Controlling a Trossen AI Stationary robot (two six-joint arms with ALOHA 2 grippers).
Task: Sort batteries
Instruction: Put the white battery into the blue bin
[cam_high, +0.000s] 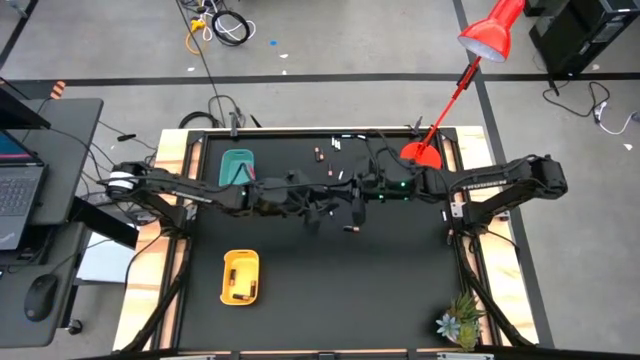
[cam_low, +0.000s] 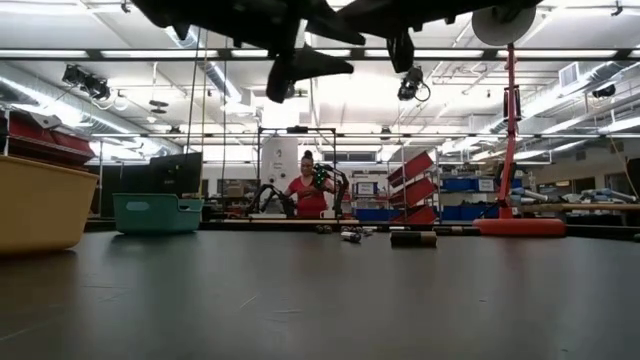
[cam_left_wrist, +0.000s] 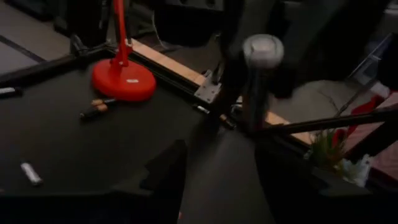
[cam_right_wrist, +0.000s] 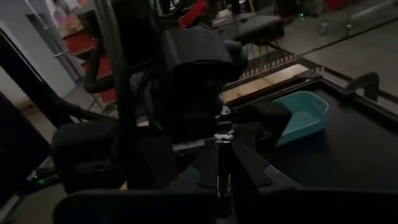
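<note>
**Battery passes between two grippers above the tabletop**

Both arms meet over the middle of the black tabletop, raised well clear of it; the left gripper faces the right gripper at close range. In the right wrist view a dark battery with a silver cap stands upright between the right gripper's fingers, its jaws narrow and closed on it; the left wrist view shows the same cylinder end-on, its silver cap foremost. The left gripper's jaws stand partly open, with its fingers spread to either side and apart from the battery.

Other batteries lie loose on the tabletop toward the far edge (a few dark, several pale), near the red lamp base; two of them lie just beside that base. A teal tray sits at the far left of the tabletop; a yellow tray lies nearer the front left, with small items inside that are too small to tell. A potted plant stands at the front right corner. A person in red stands in the room beyond.
</note>
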